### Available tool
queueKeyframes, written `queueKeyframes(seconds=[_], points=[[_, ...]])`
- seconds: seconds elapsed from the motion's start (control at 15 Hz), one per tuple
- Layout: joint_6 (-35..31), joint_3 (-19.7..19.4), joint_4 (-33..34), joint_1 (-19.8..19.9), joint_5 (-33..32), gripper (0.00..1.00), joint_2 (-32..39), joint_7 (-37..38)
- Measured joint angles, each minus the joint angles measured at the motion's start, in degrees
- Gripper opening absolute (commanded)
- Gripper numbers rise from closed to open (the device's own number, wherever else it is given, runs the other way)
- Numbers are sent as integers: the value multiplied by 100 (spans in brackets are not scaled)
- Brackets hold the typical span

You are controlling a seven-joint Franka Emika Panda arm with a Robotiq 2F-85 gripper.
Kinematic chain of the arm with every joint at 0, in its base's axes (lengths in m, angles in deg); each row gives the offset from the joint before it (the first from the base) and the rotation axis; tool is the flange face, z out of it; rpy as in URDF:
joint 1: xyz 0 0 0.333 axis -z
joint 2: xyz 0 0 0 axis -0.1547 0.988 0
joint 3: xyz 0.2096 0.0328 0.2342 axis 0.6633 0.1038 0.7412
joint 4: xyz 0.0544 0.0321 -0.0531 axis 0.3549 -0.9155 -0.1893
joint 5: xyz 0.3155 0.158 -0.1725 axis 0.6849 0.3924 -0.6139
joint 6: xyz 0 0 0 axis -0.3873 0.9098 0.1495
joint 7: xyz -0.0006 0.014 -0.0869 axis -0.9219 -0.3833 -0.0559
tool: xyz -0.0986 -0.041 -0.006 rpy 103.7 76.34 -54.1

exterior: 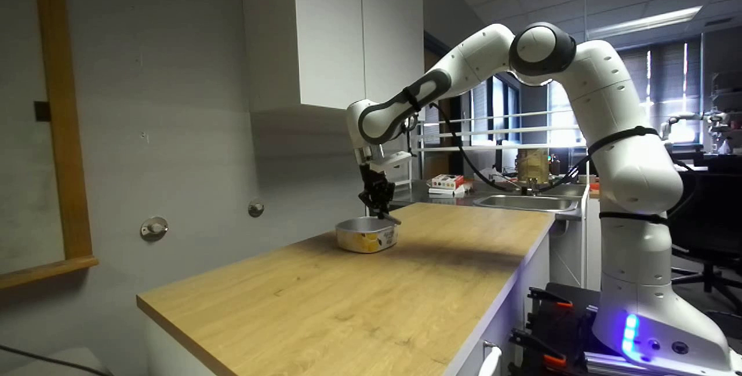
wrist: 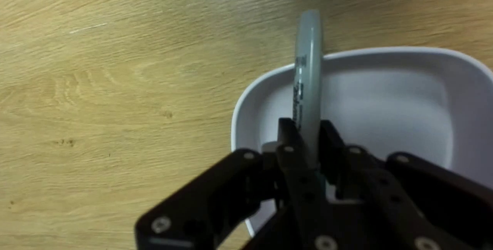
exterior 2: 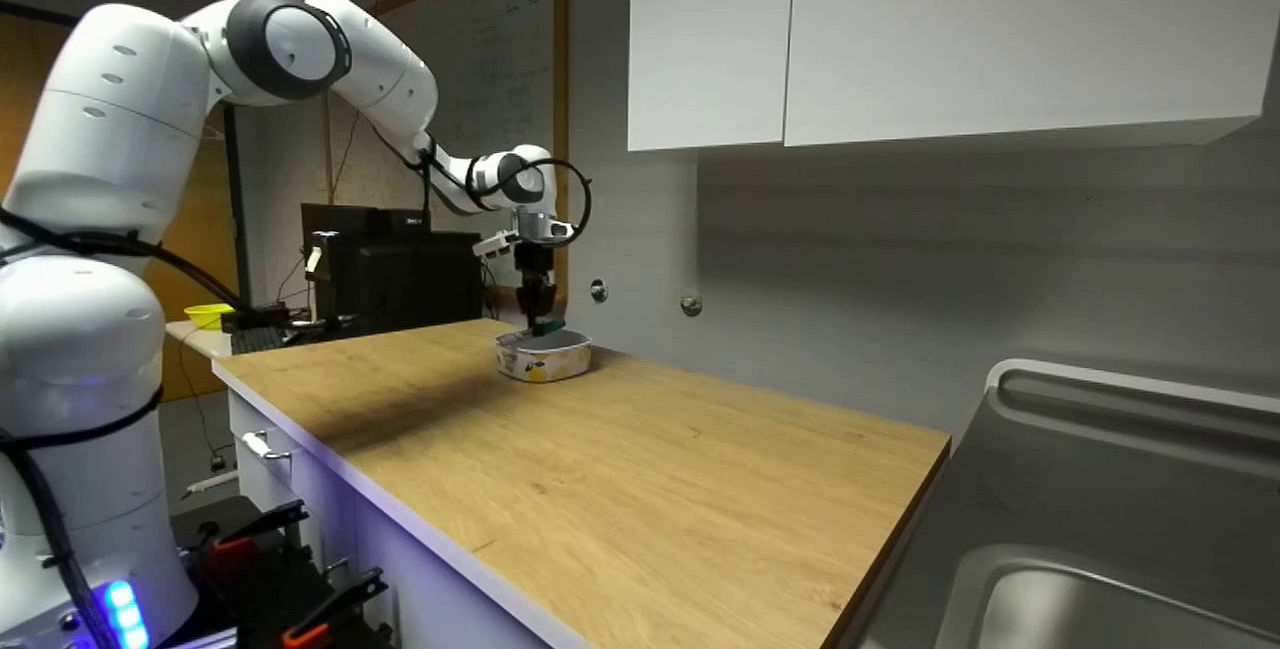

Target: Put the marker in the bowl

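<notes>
The marker (wrist: 309, 61) has a pale grey-white barrel with dark print and a teal part near the jaws. It also shows in both exterior views (exterior: 391, 218) (exterior 2: 549, 327). My gripper (wrist: 306, 130) is shut on the marker, with a finger on each side of the barrel. The bowl (wrist: 385, 101) is white inside with rounded corners, and yellow patterns show on its outer wall in both exterior views (exterior: 362, 241) (exterior 2: 540, 365). The gripper (exterior: 381, 209) is over the bowl, and the marker's pale end reaches past its rim. The gripper hides part of the bowl in the wrist view.
The bowl stands on a wooden countertop (exterior: 348, 300) near the grey wall (exterior: 191, 132). White cabinets (exterior: 330, 34) hang above. A metal sink (exterior: 524, 202) and a red-and-white box (exterior: 447, 182) are beyond the counter's far end.
</notes>
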Motion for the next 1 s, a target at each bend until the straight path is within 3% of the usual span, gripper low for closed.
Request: queueKeyframes(seconds=[0.07, 0.13, 0.27, 0.67, 0.73, 1.0], points=[[0, -26, 0, -9, 0, 11, 64, 0], [1, -48, 2, -18, 0, 44, 107, 0], [20, -88, 3, -49, 0, 50, 146, 0], [189, -140, 7, -136, -1, 95, 153, 0], [208, -144, 8, -142, -1, 99, 153, 0], [268, -153, 10, -172, -1, 100, 138, -2]])
